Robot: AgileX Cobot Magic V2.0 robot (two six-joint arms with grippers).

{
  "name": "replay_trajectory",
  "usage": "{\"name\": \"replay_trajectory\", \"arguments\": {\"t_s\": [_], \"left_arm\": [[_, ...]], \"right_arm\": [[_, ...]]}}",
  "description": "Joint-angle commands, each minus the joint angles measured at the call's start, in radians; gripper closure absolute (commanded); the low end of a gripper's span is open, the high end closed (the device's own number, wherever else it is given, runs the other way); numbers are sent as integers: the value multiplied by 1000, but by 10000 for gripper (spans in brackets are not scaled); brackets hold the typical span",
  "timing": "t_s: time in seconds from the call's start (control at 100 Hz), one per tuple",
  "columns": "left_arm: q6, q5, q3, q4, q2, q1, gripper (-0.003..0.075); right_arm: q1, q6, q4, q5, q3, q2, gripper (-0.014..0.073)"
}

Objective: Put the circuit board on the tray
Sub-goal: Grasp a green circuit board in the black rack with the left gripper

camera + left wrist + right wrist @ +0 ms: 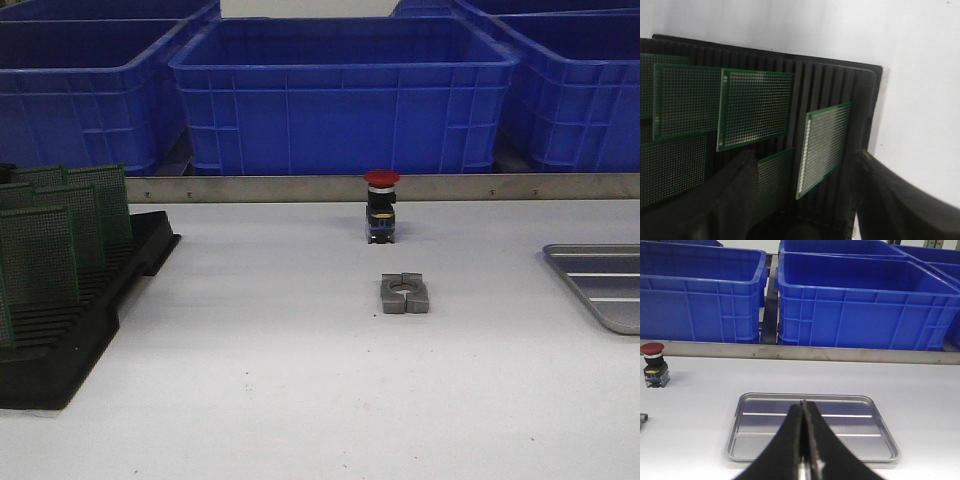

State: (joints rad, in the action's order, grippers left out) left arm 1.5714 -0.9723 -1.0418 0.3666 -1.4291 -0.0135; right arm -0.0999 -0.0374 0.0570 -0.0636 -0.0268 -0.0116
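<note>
Circuit boards (40, 250) stand racked on the white table (300, 390), tray (605, 285) well apart.

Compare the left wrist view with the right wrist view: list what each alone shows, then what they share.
Left wrist only: green circuit boards standing in the black slotted rack, with the open left end effector around one board. Right wrist only: the empty tray, blue bins, a red-capped button, and the shut right end effector. Shared: the white table.
</note>
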Motion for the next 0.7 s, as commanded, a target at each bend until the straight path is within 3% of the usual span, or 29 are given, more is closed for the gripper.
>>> {"name": "replay_trajectory", "arguments": {"t_s": [0.0,0.37,0.47,0.69], "left_arm": [[3,55,-33,44,-13,0,331],[3,-15,-35,46,-139,0,351],[3,-60,-35,46,-149,0,442],[3,-94,-63,48,-151,0,717]], "right_arm": [[-5,4,8,74,0,-21,653],[-5,4,8,74,0,-21,653],[-5,4,8,74,0,-21,653],[-5,4,8,74,0,-21,653]]}}
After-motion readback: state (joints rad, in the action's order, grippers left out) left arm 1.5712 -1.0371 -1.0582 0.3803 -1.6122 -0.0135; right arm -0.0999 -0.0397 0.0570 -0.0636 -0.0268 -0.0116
